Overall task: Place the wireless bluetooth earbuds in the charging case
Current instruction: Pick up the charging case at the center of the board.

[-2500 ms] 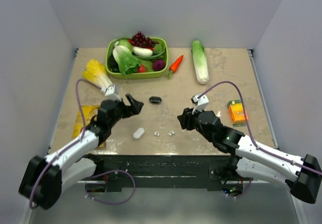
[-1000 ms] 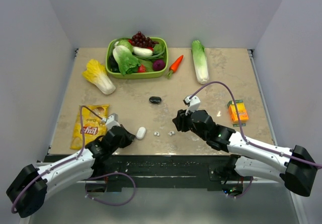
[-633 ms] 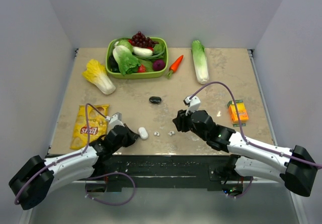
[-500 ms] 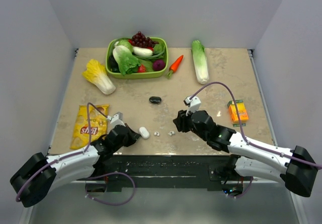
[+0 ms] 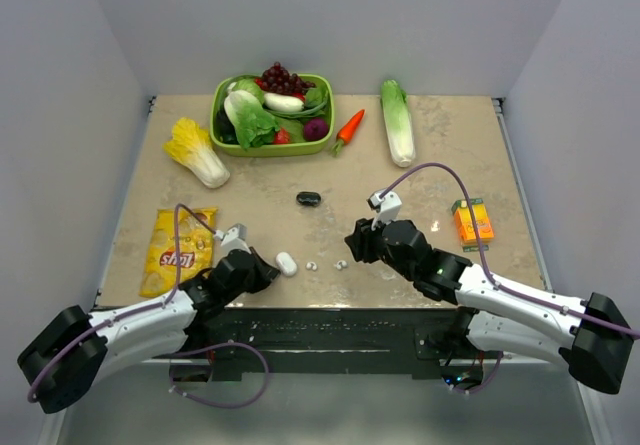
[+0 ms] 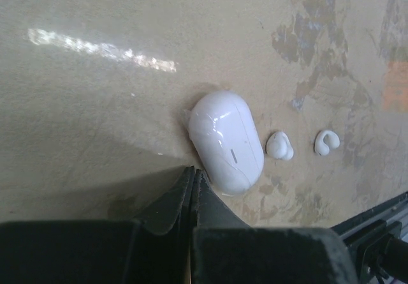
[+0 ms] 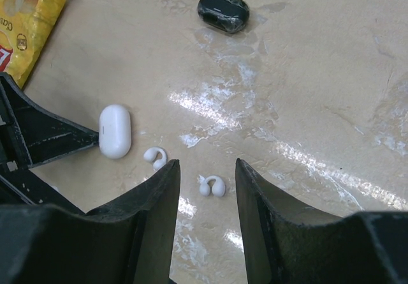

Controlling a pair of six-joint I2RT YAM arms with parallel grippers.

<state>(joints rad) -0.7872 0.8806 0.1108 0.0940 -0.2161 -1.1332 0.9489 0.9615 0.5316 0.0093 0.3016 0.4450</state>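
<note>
Nothing inserted: charging case [image 6: 226, 142] closed, earbuds [image 6: 279, 146] loose at its 3 o'clock; left claw [image 6: 193, 175] pressed together, right claw [image 7: 205, 164] spread.

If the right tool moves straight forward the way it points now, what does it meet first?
Likely one earbud, lying between the open fingers of the right tool; depth is unclear.

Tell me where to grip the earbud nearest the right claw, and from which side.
Pinch the earbud across its two rounded ends, straight down from above. It lies flat on the table, a low C shape with little side to catch, and the open right claw frames it.
</note>
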